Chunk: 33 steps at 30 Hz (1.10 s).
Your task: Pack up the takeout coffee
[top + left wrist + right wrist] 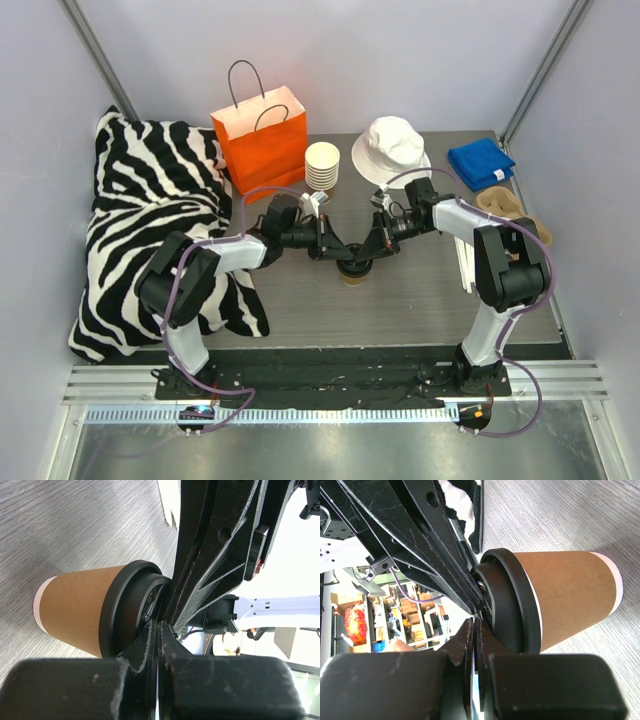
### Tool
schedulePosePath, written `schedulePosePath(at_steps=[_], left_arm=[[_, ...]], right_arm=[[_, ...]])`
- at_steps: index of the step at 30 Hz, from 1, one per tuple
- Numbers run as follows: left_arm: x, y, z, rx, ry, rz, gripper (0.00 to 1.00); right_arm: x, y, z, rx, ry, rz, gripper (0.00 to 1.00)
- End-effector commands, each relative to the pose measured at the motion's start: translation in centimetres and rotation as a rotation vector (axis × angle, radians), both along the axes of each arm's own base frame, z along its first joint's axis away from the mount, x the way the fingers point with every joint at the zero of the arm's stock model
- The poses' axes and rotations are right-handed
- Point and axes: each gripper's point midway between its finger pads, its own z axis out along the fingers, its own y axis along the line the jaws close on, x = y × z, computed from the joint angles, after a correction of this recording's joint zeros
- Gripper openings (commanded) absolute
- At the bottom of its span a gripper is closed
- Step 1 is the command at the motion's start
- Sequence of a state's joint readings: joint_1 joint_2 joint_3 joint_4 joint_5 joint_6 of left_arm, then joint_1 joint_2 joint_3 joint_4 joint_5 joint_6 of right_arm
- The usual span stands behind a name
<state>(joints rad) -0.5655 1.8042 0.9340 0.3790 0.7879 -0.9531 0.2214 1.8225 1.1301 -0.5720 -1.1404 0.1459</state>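
The takeout coffee (353, 272), a tan-brown paper cup (75, 611) under a round black lid (125, 611), stands upright mid-table. Both grippers meet just above it. My left gripper (334, 252) comes in from the left, its jaws pressed together, with its tips (160, 626) touching the lid's top. My right gripper (372, 248) comes in from the right, also shut, and its tips (478, 622) rest against the lid (512, 605) of the same cup (570, 592). Neither gripper has anything between its fingers. The two sets of fingers meet over the lid's middle.
An orange paper bag (262, 140) stands open at the back, with a stack of lidless paper cups (322, 165) beside it. Further right are a white bucket hat (392, 150), a blue cloth (481, 163) and a pulp cup carrier (505, 205). A zebra cushion (150, 220) covers the left side.
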Motion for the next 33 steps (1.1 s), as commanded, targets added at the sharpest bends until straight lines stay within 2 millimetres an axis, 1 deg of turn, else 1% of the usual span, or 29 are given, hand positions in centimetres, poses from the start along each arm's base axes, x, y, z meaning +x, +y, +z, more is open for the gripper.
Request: schedulePosePath(at_steps=[1, 10, 12, 18, 20, 22, 26, 28, 29, 31, 32, 33], left_arm=[[-0.6, 3.6, -9.2, 0.266, 0.139, 0.091, 0.00], [-0.3, 3.7, -8.8, 0.274, 0.126, 0.101, 0.00], [-0.2, 3.9, -9.1, 0.294, 0.126, 0.105, 0.00], [-0.5, 4.3, -9.9, 0.328, 0.132, 0.099, 0.00], [-0.9, 4.1, -9.9, 0.315, 0.139, 0.083, 0.00], [-0.7, 3.8, -9.2, 0.287, 0.122, 0.074, 0.00], [-0.4, 3.3, -8.0, 0.250, 0.100, 0.064, 0.00], [-0.3, 2.5, -6.3, 0.187, 0.076, 0.044, 0.00], [-0.2, 2.3, -5.6, 0.163, 0.066, 0.041, 0.00], [0.1, 1.5, -3.4, 0.100, 0.036, 0.023, 0.00], [0.3, 1.3, -2.7, 0.083, 0.024, 0.020, 0.00], [0.4, 1.1, -1.9, 0.068, 0.013, 0.018, 0.00]], right_arm=[[-0.2, -5.0, -10.2, -0.400, 0.041, -0.071, 0.07], [-0.6, -6.2, -12.5, -0.497, 0.062, -0.081, 0.06], [-0.7, -6.5, -13.1, -0.517, 0.069, -0.083, 0.06], [-0.7, -6.5, -13.2, -0.518, 0.076, -0.083, 0.06], [-0.7, -6.2, -12.6, -0.498, 0.071, -0.080, 0.06], [-0.4, -5.9, -11.7, -0.469, 0.050, -0.076, 0.06], [-0.1, -5.5, -10.7, -0.440, 0.025, -0.074, 0.07], [-0.2, -5.1, -10.0, -0.417, 0.022, -0.068, 0.07], [0.0, -4.7, -9.1, -0.389, 0.008, -0.065, 0.08], [0.1, -4.1, -7.8, -0.355, -0.012, -0.056, 0.08], [0.1, -3.4, -6.7, -0.324, -0.033, -0.044, 0.09], [0.1, -3.2, -6.2, -0.312, -0.039, -0.040, 0.10]])
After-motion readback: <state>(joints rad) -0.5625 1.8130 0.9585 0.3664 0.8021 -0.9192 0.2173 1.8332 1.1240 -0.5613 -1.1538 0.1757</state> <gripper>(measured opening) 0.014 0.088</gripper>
